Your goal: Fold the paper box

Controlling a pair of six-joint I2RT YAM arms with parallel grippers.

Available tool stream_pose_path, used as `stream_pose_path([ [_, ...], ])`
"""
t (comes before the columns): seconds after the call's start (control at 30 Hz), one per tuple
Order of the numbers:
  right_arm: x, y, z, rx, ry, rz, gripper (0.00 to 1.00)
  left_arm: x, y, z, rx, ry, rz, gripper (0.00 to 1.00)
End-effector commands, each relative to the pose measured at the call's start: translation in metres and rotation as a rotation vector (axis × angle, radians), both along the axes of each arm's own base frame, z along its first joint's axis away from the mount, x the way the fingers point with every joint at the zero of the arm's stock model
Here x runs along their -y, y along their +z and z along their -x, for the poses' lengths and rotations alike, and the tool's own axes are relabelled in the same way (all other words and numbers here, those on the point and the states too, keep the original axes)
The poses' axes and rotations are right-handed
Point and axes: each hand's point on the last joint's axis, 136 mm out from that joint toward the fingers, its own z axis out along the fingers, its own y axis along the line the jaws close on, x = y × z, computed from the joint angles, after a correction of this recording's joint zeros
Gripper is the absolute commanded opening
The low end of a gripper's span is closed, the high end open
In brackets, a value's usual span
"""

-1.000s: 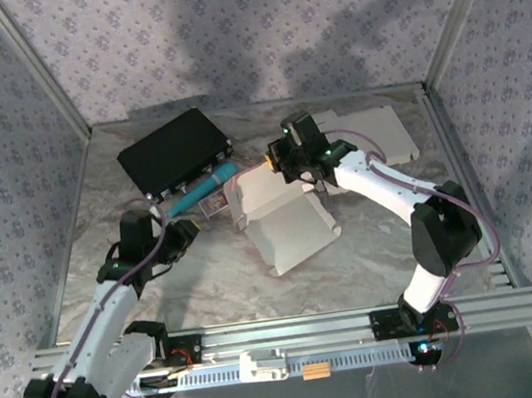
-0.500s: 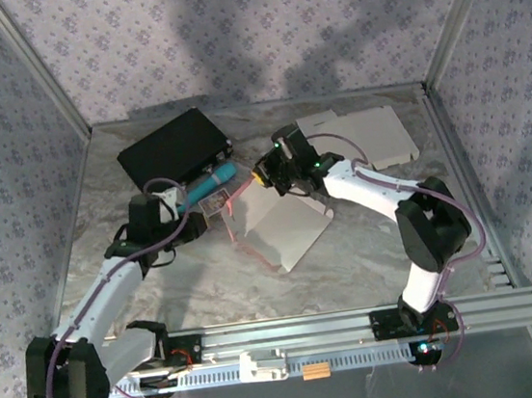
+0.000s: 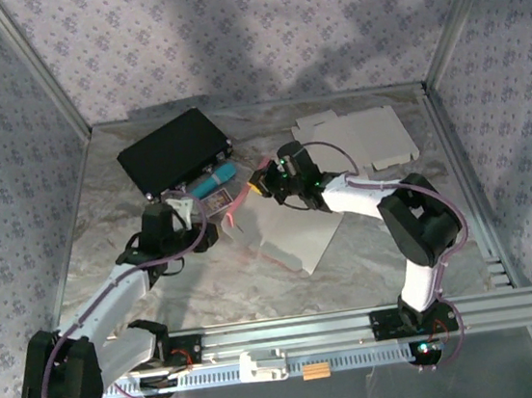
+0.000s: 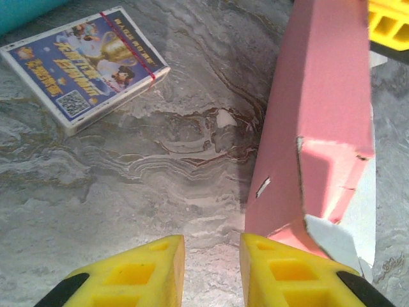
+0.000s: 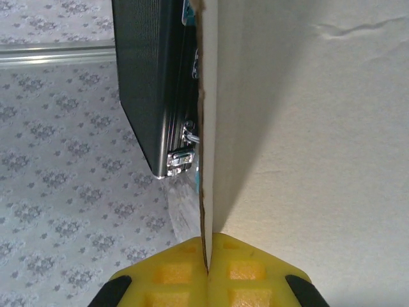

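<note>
Frame rail (image 3: pixel 292 334): aluminium, along the near edge of the table, with both arm bases bolted to it.
Table (image 3: pixel 102 209): grey marbled surface, walled in by patterned panels.
Left gripper (image 4: pixel 212 259): low over the table, left of centre; yellow fingers spread apart, nothing between them; one finger just beside the lower corner of a pink flap, possibly touching it, though the wrist view is too tight to be sure.
Paper box (image 3: pixel 289 230): mid-table, between the two grippers; broad pale panel lying nearly flat, pink outer face turned up along its left edge; flap corner creased and torn white in the left wrist view.
Right gripper (image 5: pixel 206 259): at the far edge of the paper box, yellow fingers clamped tight on a thin panel edge held upright between them.
Card pack (image 4: pixel 86 61): blue printed face up, flat on the table, just left of the pink flap and apart from it.
Teal object (image 3: pixel 213 178): lying just beyond the card pack, against the near side of the black case.
Black case (image 3: pixel 173 150): far left, closed, metal latches on its near side.
Cardboard sheet (image 3: pixel 365 138): flat, unfolded, far right near the back wall, well apart from the paper box.
</note>
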Motion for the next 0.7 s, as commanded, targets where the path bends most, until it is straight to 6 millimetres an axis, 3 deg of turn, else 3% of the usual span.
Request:
stream_pose_path([
  [0.0,-0.001,0.010,-0.005,0.094,0.032,-0.061,0.00,0.010,0.010,-0.006,0.092,-0.047,-0.008,0.30],
  [0.3,-0.003,0.013,-0.007,0.127,0.052,-0.162,0.00,0.026,-0.005,-0.003,0.122,-0.093,-0.016,0.32],
  [0.67,-0.007,0.017,-0.009,0.108,0.051,-0.203,0.00,0.042,-0.005,-0.011,0.181,-0.127,-0.003,0.32],
])
